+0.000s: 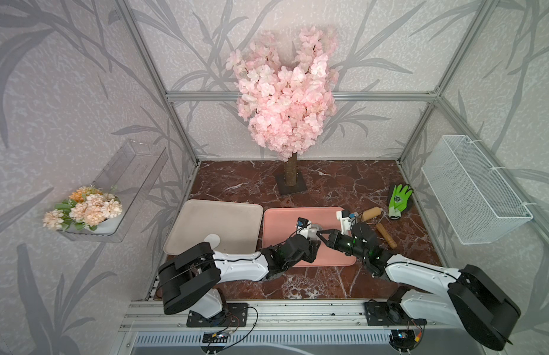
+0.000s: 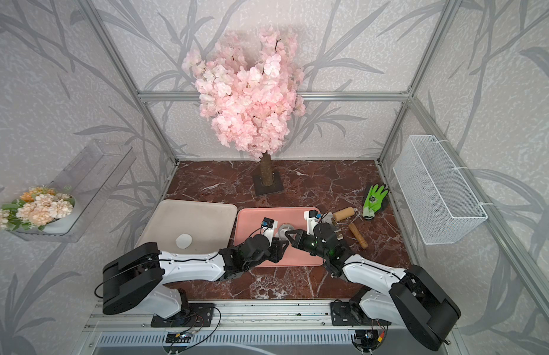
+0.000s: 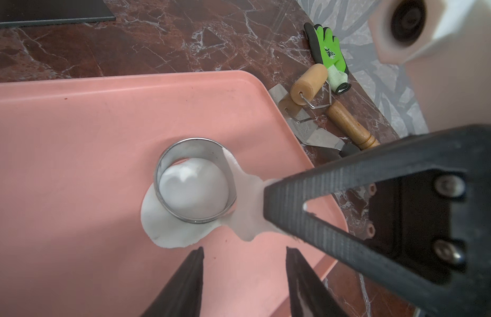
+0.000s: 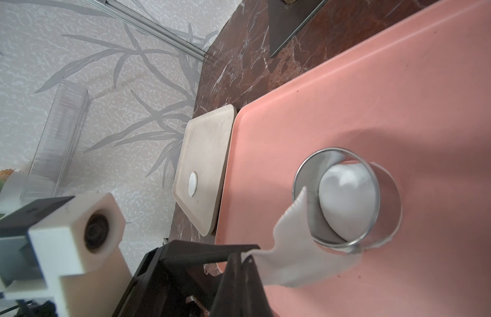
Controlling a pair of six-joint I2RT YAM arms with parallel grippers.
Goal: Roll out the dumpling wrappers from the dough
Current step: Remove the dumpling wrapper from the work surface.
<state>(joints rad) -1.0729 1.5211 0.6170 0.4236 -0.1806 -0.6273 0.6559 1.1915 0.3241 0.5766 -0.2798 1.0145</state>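
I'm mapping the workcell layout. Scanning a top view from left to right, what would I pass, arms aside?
Potted flowers → beige tray → pink tray → green glove → white wire basket

The pink tray (image 1: 282, 221) sits by a cream tray (image 1: 217, 221). The dough (image 3: 181, 233) and wrapper (image 1: 212, 239) are white. The ring (image 3: 189, 149) is shiny silver. The glove (image 1: 399, 199) is bright green and black. The table (image 1: 343, 184) is dark red with white lines. The tree (image 1: 285, 92) is pink
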